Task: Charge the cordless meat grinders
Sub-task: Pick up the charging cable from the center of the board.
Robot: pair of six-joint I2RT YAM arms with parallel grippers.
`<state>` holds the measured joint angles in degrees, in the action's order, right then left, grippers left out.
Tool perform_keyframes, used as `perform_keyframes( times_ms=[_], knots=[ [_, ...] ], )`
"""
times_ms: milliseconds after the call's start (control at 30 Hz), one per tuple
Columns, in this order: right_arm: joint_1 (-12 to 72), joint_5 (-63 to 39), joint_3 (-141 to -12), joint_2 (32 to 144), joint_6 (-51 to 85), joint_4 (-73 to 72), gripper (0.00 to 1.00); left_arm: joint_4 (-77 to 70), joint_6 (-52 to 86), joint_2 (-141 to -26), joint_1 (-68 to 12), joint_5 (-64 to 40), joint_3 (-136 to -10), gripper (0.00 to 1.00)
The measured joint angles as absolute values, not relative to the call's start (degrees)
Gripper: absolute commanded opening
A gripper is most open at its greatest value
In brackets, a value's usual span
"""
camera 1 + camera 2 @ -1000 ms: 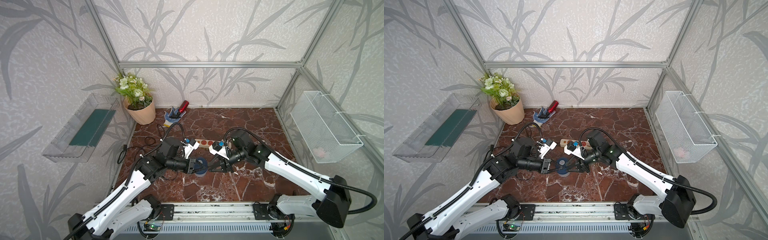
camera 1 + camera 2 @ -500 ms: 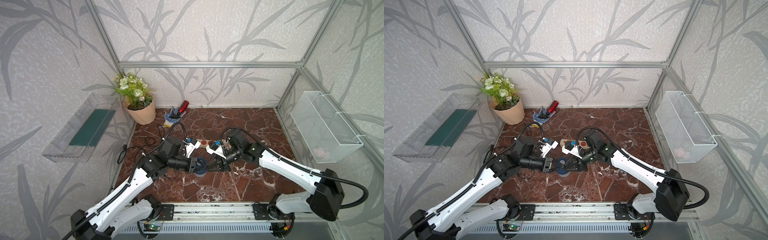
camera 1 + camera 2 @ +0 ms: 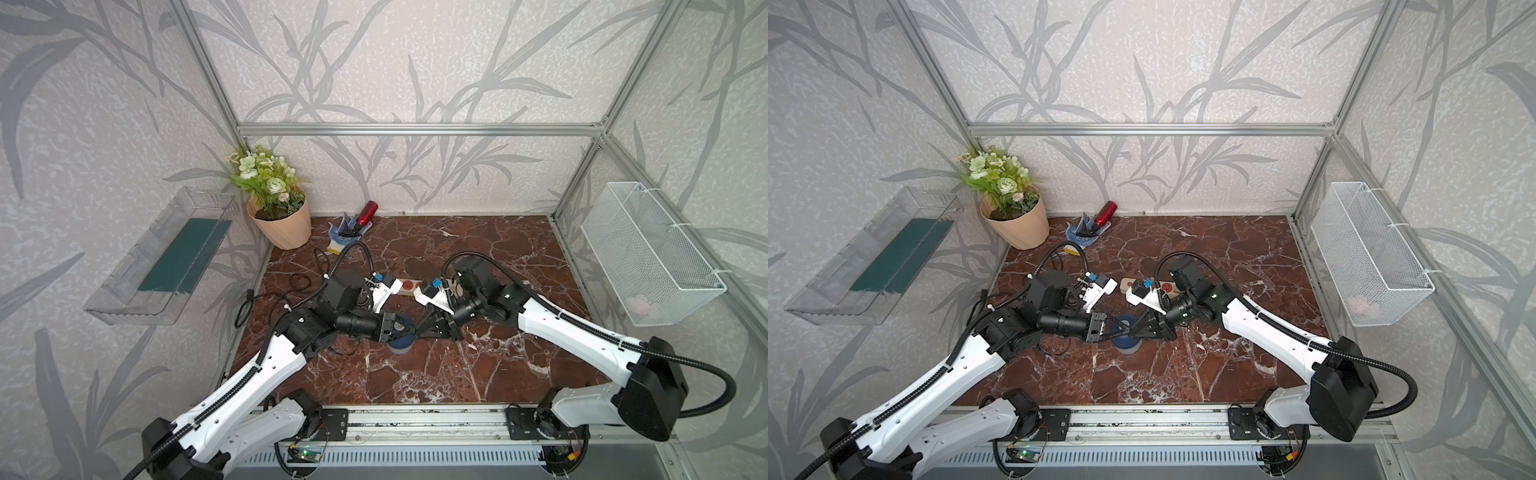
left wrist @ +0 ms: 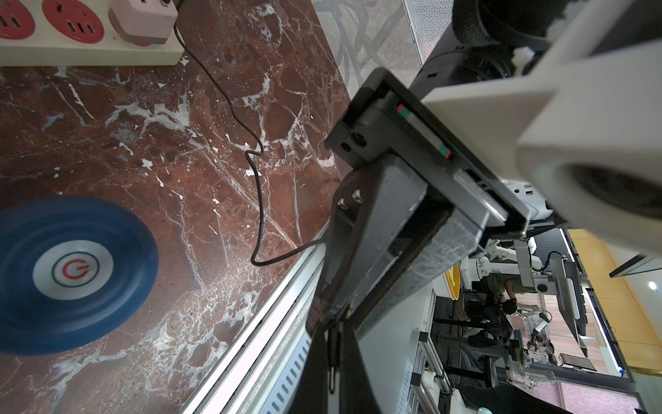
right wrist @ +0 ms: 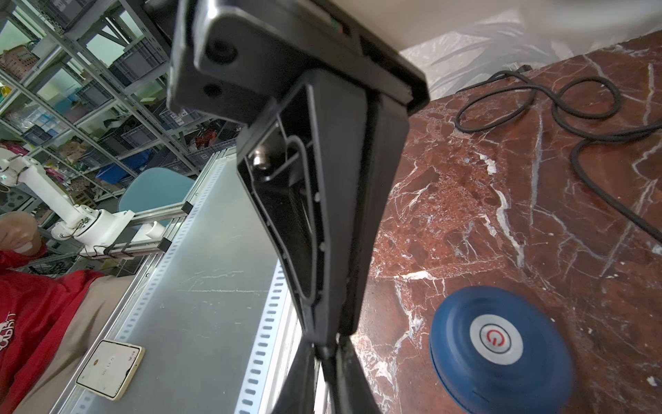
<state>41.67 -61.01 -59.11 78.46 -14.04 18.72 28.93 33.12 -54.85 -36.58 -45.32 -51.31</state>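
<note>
One meat grinder [image 5: 498, 344], one power strip [image 4: 89, 53]; left fingers [image 5: 376, 200] together, right fingers [image 4: 404, 258] unclear.

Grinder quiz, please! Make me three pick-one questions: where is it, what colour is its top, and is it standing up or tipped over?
1. Where is the grinder?
A in the wire basket
B on the table
C in the flowerpot

2. What colour is its top?
A red
B green
C blue

3. How does it sit?
A upright
B on its side
C upside down

Answers: B, its base rests on the marble table; C, dark blue rings its pale button; A, the button faces up.
</note>
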Motion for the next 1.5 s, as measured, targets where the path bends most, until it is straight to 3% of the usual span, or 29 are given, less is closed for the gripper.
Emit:
perform_keyframes(
  times_ms=[567,1100,1200,1233,1400,1500],
  knots=[
    [40.1,-66.1,-57.2,78.5,-9.7,14.0,0.17,27.9,33.0,-54.8,-36.6,-45.3,-51.3,0.00],
    [38.7,-69.6,-55.5,79.1,-3.0,7.9,0.06,26.3,32.5,-54.4,-36.6,-45.1,-51.3,0.00],
    [38.7,-69.9,-55.4,79.1,-2.1,7.3,0.04,26.3,32.2,-54.3,-36.6,-45.0,-51.3,0.29],
    [38.6,-69.9,-55.4,79.2,-1.9,7.0,0.03,26.7,32.2,-54.3,-36.6,-44.7,-51.3,0.35],
    [37.5,-68.9,-55.4,79.2,-1.6,6.7,0.00,31.0,31.2,-52.9,-35.9,-39.7,-51.5,0.46],
    [35.7,-67.6,-54.1,79.0,-0.5,6.5,0.00,34.3,30.9,-51.3,-33.9,-36.1,-53.3,0.80]
  ],
)
